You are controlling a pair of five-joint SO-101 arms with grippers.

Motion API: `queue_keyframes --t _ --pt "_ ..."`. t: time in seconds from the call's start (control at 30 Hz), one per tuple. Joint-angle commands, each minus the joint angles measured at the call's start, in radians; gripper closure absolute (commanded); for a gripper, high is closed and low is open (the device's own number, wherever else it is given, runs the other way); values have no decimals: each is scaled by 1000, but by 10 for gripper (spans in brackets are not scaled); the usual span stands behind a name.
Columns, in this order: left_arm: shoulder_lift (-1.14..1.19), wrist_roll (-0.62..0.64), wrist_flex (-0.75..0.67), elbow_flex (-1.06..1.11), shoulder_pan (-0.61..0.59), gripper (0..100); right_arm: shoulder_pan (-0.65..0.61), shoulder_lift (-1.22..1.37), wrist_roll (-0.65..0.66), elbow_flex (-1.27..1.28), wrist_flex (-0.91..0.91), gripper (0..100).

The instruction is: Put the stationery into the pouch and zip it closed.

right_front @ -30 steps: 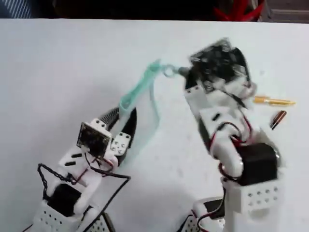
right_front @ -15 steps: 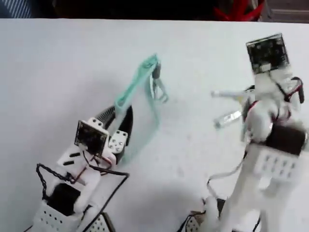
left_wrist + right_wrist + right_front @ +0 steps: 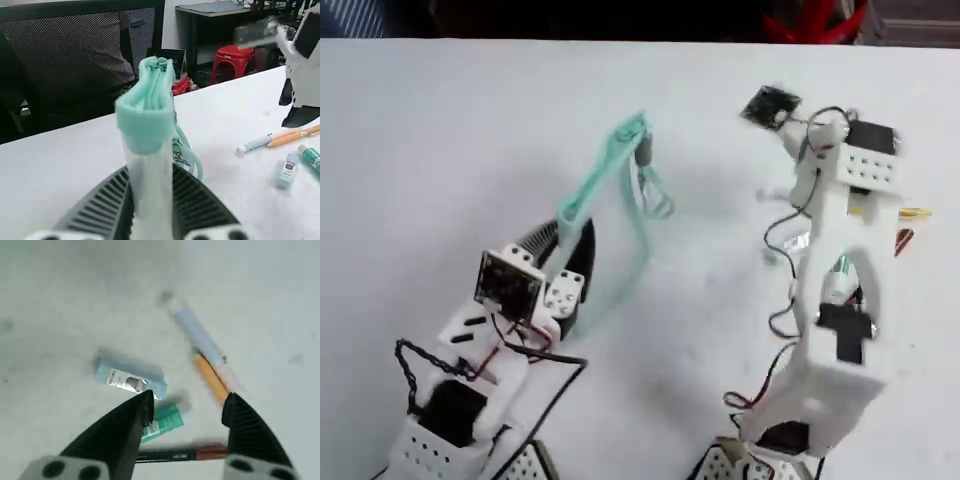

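Right claw [image 3: 189, 400], jaws apart, has swung away from the mint-green and clear zip pouch [image 3: 610, 190] and now hangs over the pale plastic pen [image 3: 197, 335], orange pencil [image 3: 211, 381] and pale-blue eraser box [image 3: 131, 380], crowded together near the white worktop's [image 3: 710, 290] right edge. Picking up looks next. Left claw [image 3: 149, 182] stays clamped on the pouch, held on edge mid-worktop, with bare surface between pouch and stationery.

Probably an office: mesh chair [image 3: 75, 50], dark desk [image 3: 215, 9], red stool [image 3: 231, 52] behind the table [image 3: 55, 160]
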Motion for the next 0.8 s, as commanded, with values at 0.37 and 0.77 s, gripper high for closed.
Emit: queue_keyframes --t 0.37,0.77 --pt "7 -6 -32 14 -73 976 -39 610 104 -672 64 741" --pt "7 -6 -32 15 -71 976 -41 1063 123 -1200 163 850"
